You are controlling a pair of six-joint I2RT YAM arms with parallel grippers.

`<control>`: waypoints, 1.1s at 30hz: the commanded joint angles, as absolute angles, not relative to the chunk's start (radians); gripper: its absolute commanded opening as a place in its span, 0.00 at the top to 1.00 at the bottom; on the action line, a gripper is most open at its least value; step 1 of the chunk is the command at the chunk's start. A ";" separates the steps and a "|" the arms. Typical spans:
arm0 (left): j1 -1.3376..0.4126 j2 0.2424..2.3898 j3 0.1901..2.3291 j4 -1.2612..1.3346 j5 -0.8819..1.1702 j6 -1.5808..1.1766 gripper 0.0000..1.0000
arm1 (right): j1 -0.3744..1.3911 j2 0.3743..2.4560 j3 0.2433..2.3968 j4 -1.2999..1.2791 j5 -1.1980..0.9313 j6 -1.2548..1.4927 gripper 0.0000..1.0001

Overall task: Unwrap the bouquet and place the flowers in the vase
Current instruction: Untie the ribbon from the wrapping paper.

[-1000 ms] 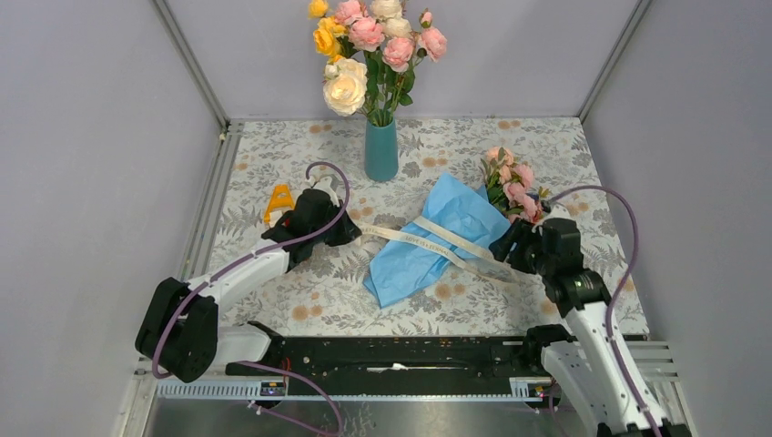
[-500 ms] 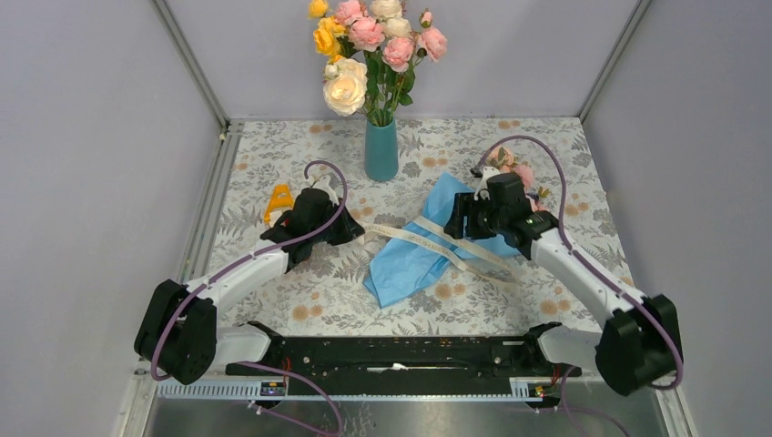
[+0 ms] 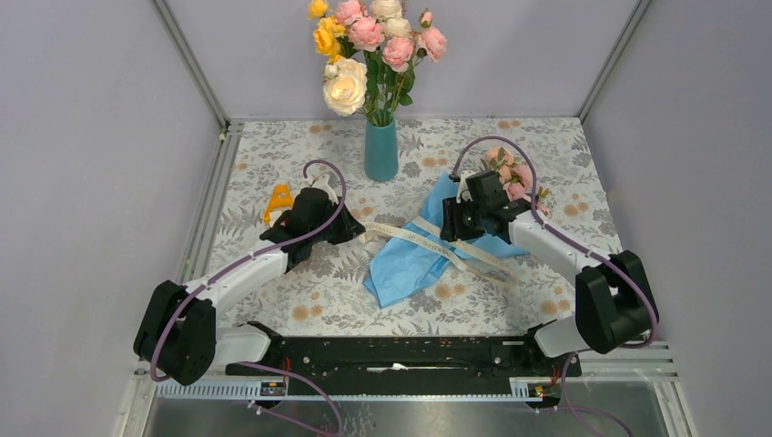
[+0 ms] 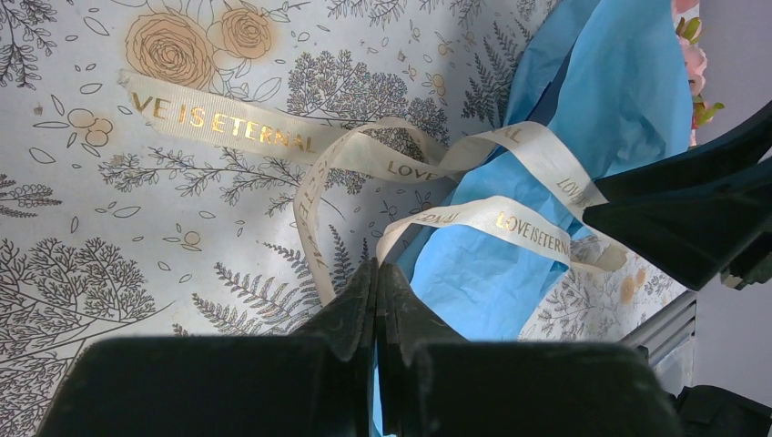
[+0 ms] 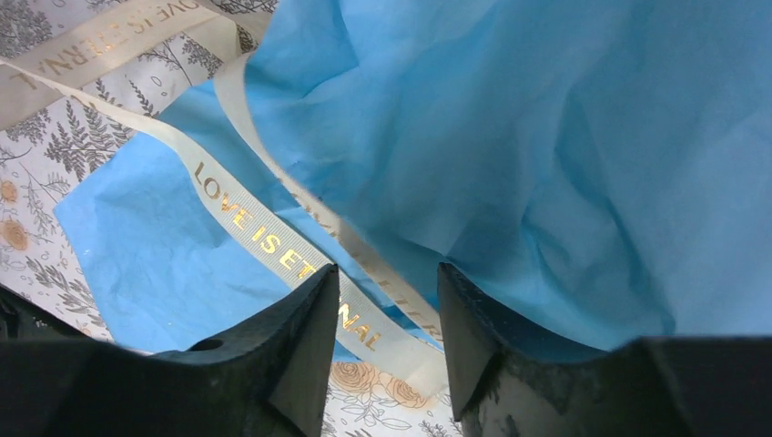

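The bouquet lies on the table, its crinkled blue paper (image 3: 410,259) still wrapped around the stems and its pink flowers (image 3: 512,173) at the far right end. A cream ribbon (image 3: 437,241) with gold lettering lies loose across the paper. The teal vase (image 3: 381,150) stands upright behind it. My left gripper (image 3: 353,229) is shut at the ribbon's left end; in the left wrist view the ribbon (image 4: 510,218) loops down beside its tips (image 4: 376,269), and I cannot tell if it is pinched. My right gripper (image 3: 451,223) hovers open over the paper (image 5: 546,137), with the ribbon (image 5: 264,237) running between its fingers (image 5: 319,314).
A large bunch of yellow, cream and pink roses (image 3: 369,45) fills the vase. A small yellow object (image 3: 278,198) lies left of the left arm. Grey walls close in the patterned table (image 3: 300,300) on three sides.
The right arm has swung from the table's right side forward and left, over the blue paper and ribbon, and its jaws have narrowed a little. The left arm has not moved.
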State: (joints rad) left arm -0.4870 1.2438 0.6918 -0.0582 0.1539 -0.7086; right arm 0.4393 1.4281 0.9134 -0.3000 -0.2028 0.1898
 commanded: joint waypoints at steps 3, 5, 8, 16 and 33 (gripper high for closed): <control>-0.485 1.210 0.694 -0.031 0.158 -0.713 1.00 | 0.457 1.462 0.960 -0.269 -0.217 0.163 0.67; -0.485 1.211 0.696 -0.031 0.157 -0.713 1.00 | 0.459 1.458 0.957 -0.269 -0.221 0.167 0.79; -0.483 1.215 0.703 -0.031 0.159 -0.713 1.00 | 0.458 1.440 0.942 -0.266 -0.230 0.180 0.95; -0.450 1.215 0.738 -0.036 0.170 -0.717 1.00 | 0.457 1.265 0.861 -0.288 -0.098 0.289 1.00; -0.246 1.213 0.771 0.029 0.207 -0.781 1.00 | 0.179 0.692 0.769 -0.686 0.485 0.446 1.00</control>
State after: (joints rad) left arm -0.3050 1.2255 0.7074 -0.0444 0.1802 -0.7578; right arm 0.2390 0.7612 0.7761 -0.5564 0.2913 0.4168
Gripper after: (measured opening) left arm 0.010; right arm 0.014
